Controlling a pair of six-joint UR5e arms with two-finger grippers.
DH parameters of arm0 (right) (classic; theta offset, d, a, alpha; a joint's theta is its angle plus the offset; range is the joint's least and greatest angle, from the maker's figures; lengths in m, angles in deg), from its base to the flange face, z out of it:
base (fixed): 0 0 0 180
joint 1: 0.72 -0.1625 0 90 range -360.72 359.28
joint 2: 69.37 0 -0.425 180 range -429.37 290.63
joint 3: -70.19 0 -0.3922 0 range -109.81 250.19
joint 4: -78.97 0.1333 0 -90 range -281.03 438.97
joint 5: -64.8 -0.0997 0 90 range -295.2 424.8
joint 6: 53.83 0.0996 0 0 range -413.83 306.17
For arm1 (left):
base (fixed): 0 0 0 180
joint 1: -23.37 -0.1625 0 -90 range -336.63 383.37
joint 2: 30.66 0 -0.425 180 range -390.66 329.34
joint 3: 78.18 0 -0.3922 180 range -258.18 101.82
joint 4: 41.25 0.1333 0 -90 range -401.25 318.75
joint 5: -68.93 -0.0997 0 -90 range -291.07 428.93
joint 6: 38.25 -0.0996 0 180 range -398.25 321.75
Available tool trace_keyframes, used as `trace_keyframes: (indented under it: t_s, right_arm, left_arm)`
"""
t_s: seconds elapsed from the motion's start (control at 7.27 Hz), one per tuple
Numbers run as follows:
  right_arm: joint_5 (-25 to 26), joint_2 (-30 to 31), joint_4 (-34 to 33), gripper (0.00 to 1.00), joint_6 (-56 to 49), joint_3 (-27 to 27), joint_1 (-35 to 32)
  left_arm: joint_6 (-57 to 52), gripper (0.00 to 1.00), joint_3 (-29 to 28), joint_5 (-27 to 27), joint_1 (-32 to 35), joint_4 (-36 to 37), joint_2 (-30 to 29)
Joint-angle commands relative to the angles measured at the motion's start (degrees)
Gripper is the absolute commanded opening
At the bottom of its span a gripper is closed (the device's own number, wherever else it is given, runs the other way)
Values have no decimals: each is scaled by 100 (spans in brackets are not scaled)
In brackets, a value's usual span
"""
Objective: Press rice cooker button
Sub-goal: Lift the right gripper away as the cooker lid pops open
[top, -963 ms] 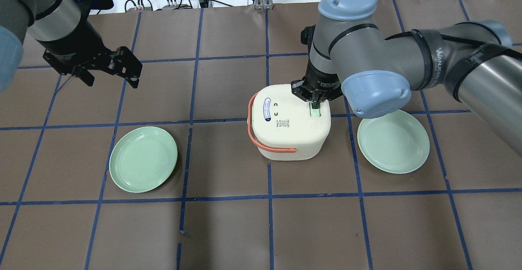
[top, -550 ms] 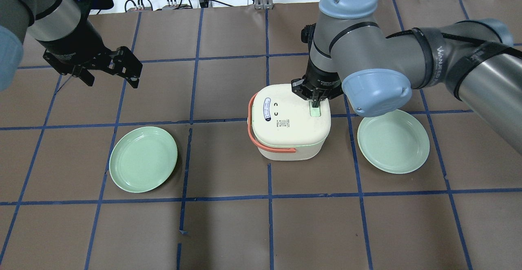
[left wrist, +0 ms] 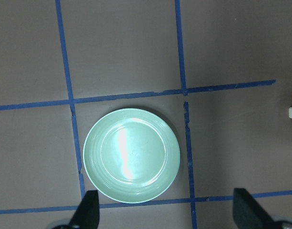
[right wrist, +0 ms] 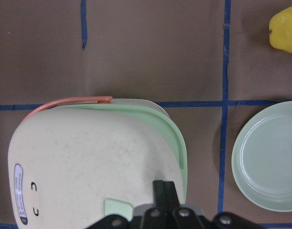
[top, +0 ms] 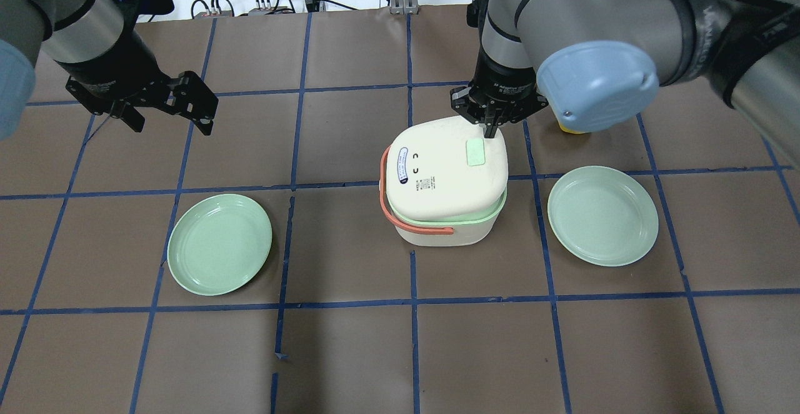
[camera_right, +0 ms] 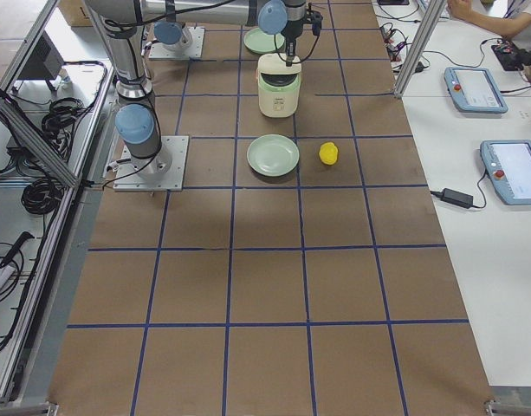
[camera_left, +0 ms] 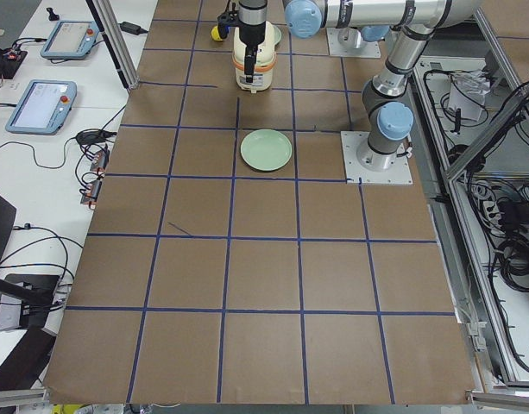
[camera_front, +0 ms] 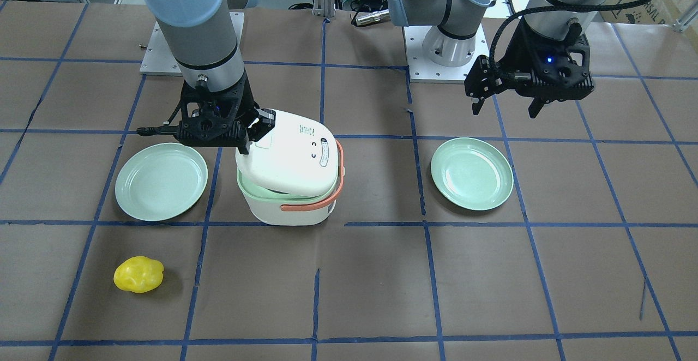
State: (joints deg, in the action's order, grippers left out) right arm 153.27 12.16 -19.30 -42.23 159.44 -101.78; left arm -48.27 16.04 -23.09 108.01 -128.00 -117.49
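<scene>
The white rice cooker (top: pixel 437 229) with an orange handle stands mid-table. Its lid (top: pixel 440 176) is tilted up, open at the side of the green button (top: pixel 476 151), and shows the green inner rim. My right gripper (top: pixel 492 130) is shut and empty, its tips just above the lid's edge behind the button. In the right wrist view the closed fingers (right wrist: pixel 164 193) sit over the lid (right wrist: pixel 88 157), next to the button (right wrist: pixel 118 208). In the front view the lid (camera_front: pixel 294 159) stands raised beside the right gripper (camera_front: pixel 263 125). My left gripper (top: pixel 172 125) is open and empty, far to the left.
A green plate (top: pixel 219 244) lies left of the cooker and under the left gripper (left wrist: pixel 167 217). Another green plate (top: pixel 603 216) lies to the cooker's right. A yellow lemon-like fruit (camera_front: pixel 138 274) lies beyond that plate.
The right gripper, which was pressing the green button, has lifted and moved back off it. The cooker's lid has sprung up and tilted open. The left arm has not moved.
</scene>
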Motion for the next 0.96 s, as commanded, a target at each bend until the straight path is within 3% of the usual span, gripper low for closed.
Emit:
trace_keyframes:
  t_s: [0.0, 0.41, 0.69, 0.83]
  right_arm:
    - [3, 3, 466, 4, -131, -320, 261]
    - [73, 169, 842, 5, -927, -503, 778]
    - [82, 336, 1553, 8, -1133, -890, 1211]
    - [74, 520, 1591, 26, -1133, -952, 1211]
  left_arm:
    - [0, 100, 0, 0, 0, 0, 0]
    - [0, 100, 0, 0, 0, 0, 0]
    - [0, 100, 0, 0, 0, 0, 0]
    - [0, 100, 0, 0, 0, 0, 0]
